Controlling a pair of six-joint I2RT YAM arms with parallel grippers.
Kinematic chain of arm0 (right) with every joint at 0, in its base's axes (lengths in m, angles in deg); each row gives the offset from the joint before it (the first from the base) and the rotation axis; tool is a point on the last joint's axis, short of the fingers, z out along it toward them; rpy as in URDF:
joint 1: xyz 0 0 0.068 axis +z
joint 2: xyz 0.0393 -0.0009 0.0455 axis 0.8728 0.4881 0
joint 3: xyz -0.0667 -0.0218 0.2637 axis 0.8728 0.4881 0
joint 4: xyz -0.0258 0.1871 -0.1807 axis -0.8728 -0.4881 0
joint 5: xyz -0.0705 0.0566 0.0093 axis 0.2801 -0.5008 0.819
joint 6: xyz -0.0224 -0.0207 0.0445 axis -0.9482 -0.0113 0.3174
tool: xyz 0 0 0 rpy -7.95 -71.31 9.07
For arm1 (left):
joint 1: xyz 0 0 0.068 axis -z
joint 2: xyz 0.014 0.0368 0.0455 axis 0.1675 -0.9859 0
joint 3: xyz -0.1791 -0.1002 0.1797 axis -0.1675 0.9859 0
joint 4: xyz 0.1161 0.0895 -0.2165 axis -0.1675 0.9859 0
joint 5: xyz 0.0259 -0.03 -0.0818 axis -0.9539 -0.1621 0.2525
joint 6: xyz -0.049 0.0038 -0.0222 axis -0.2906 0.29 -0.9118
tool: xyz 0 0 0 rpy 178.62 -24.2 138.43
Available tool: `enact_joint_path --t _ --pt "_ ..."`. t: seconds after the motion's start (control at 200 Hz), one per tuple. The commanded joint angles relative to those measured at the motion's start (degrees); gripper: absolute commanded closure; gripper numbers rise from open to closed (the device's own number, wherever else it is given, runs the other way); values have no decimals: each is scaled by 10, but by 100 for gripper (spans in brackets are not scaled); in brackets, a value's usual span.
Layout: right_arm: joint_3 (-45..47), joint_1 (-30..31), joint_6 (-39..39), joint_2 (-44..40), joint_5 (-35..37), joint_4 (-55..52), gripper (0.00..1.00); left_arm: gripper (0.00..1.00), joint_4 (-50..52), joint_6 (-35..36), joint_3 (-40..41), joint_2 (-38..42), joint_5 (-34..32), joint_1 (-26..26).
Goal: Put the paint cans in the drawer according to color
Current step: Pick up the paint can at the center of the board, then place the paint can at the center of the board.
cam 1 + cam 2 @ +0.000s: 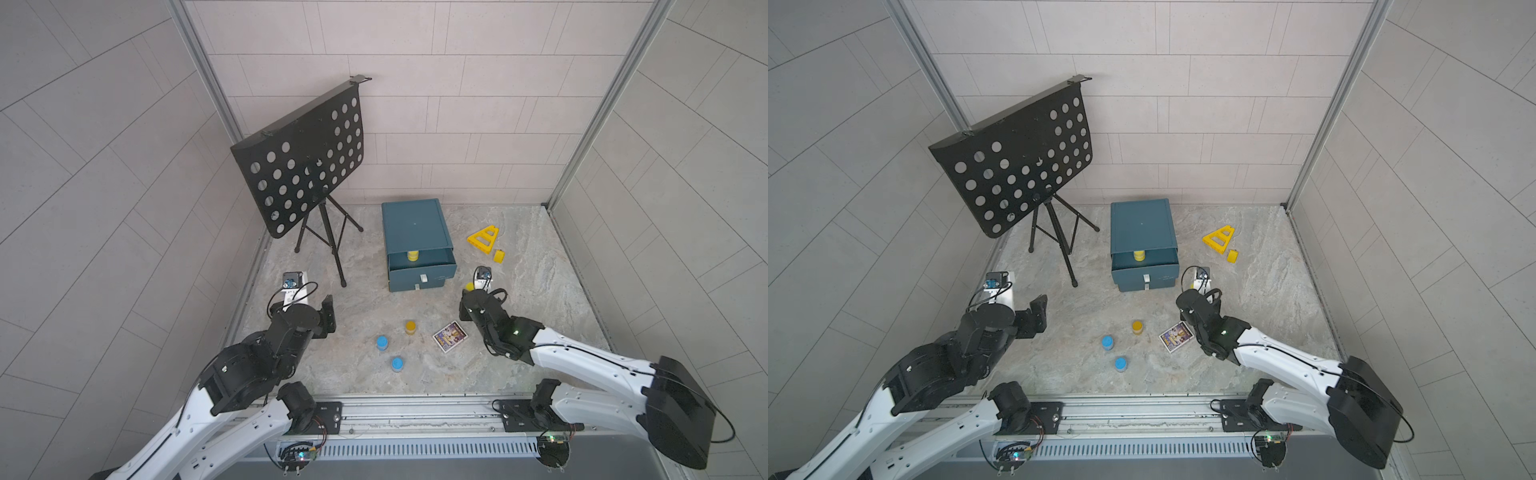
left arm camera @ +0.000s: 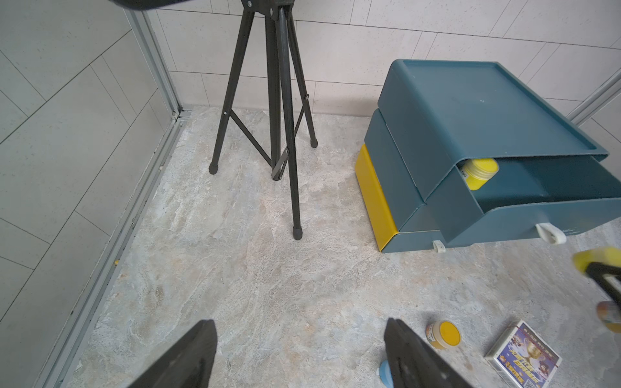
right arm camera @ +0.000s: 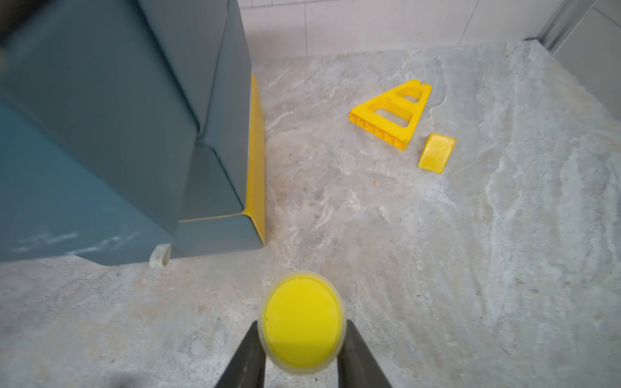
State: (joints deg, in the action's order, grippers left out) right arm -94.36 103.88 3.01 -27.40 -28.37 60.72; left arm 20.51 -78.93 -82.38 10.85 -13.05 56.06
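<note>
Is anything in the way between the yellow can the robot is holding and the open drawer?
Nothing visible. Only bare table lies between the yellow paint can in the right gripper and the open top drawer; another yellow can sits inside, with room beside it.

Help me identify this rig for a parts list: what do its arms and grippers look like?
The left arm and right arm have white shell links between chunky black joints, with thin black cables looping alongside. A small green light glows on the right arm. The left gripper and right gripper each end in two flat matte-black fingers.
</note>
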Motion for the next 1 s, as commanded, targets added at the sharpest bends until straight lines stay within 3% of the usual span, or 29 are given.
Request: enact_joint_path --t 0.0,0.39,0.675,0.996 --pt "-20 -31 -28 -43 -41 -96 70 14 1 5 2 0 -3 -2" --pt "16 -168 -35 23 -101 -11 71 14 5 4 2 3 -4 -3" --pt "32 -170 -11 165 -101 79 71 14 4 5 2 3 -5 -2" --pt "44 -169 5 248 -124 144 71 14 5 4 1 4 -7 -3"
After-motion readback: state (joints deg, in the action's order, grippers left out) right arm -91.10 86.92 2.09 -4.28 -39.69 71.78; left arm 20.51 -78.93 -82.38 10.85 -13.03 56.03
